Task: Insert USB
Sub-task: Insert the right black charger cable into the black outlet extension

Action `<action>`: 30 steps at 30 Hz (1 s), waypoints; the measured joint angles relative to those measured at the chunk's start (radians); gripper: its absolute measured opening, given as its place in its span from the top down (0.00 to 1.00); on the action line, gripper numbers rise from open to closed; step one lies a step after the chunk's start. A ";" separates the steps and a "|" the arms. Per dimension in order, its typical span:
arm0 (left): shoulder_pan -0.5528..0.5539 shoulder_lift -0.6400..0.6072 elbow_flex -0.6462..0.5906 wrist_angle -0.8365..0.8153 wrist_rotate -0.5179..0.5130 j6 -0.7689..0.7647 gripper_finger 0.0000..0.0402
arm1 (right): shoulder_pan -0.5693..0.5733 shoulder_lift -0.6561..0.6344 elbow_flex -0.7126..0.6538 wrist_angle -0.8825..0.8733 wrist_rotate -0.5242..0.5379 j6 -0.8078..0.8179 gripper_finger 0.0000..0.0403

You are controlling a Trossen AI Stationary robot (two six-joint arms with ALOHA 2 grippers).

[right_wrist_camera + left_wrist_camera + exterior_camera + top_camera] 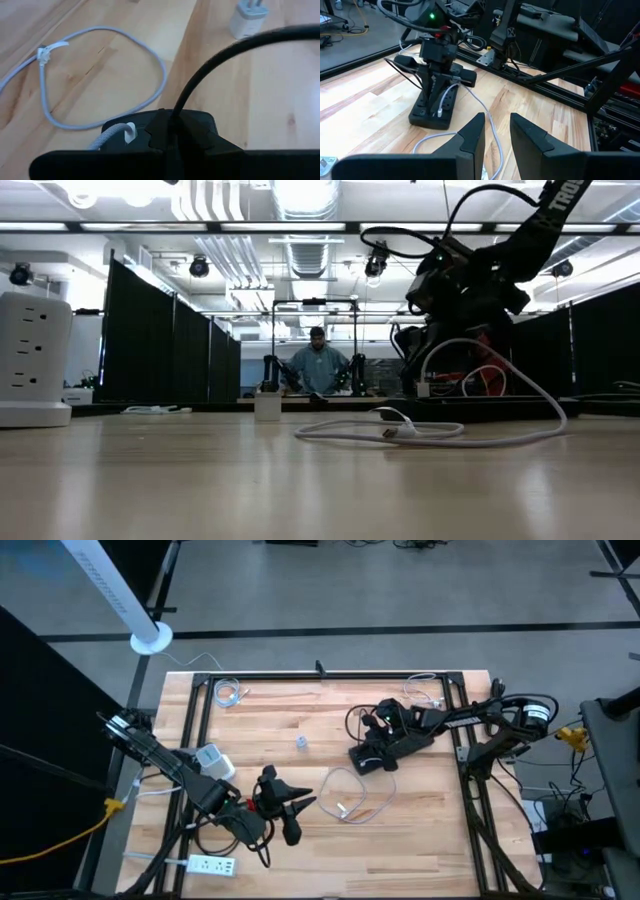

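Wooden table (pixel 300 710) holds a black power strip (pixel 434 110) near the middle, and the white USB cable (pixel 350 802) is plugged into it. The right gripper (pixel 372 747) sits on the strip, jaws together. The left gripper (pixel 496 131) waits nearby, its jaws a little apart and empty.

A grey floor (pixel 400 590) crossed by a dark line (pixel 400 630) lay beyond the wooden table (pixel 300 710), and a white perforated post (pixel 110 585) stood on a round base near the table's far left corner. Black curtain partitions (pixel 165 340) lined both sides of the room under bright ceiling lights (pixel 300 195) and white ducting (running away down the middle). A person (pixel 317 365) sat far back between the partitions.
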 joint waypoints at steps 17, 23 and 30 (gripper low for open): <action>0.000 0.000 0.000 0.000 0.000 -0.003 0.84 | 0.008 -0.004 -0.038 0.020 0.006 -0.001 0.97; 0.000 0.000 0.000 0.000 0.001 -0.003 0.84 | 0.008 0.012 -0.038 0.024 0.018 0.001 0.97; 0.000 0.001 0.000 0.004 0.035 -0.003 0.84 | 0.008 0.101 -0.034 0.080 -0.009 0.028 0.97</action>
